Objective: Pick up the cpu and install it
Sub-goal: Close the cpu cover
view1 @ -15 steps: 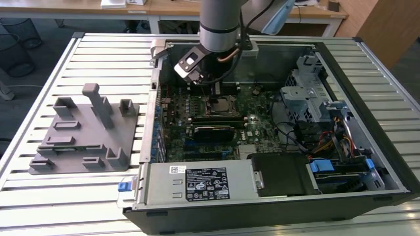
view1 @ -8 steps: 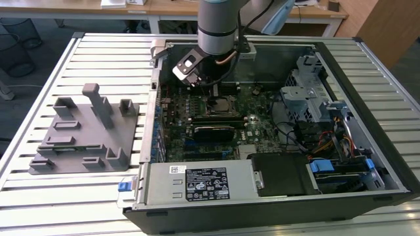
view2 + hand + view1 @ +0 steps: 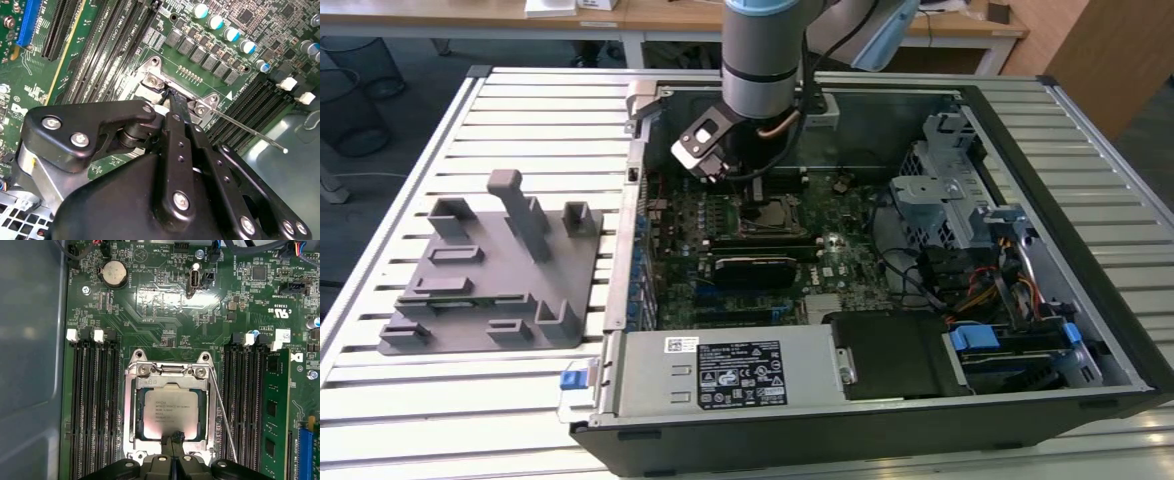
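Observation:
The cpu (image 3: 170,410), a small square chip with a silvery top, lies flat inside the metal-framed socket (image 3: 131,415) on the green motherboard. My gripper (image 3: 173,438) stands directly over it, its black fingertips pressed together at the chip's edge, with nothing between them. In the second wrist view the gripper (image 3: 170,96) points down at the socket frame (image 3: 152,80) and its body hides most of the chip. In the exterior view the gripper (image 3: 750,185) hangs inside the open computer case above the socket (image 3: 769,216).
A thin wire lever (image 3: 223,412) runs beside the socket. A green memory stick (image 3: 274,410) stands in a slot near black memory slots (image 3: 92,405). A grey plastic fixture (image 3: 494,270) sits on the slatted table at the exterior view's left. Drive cages and cables (image 3: 961,230) crowd the case's other side.

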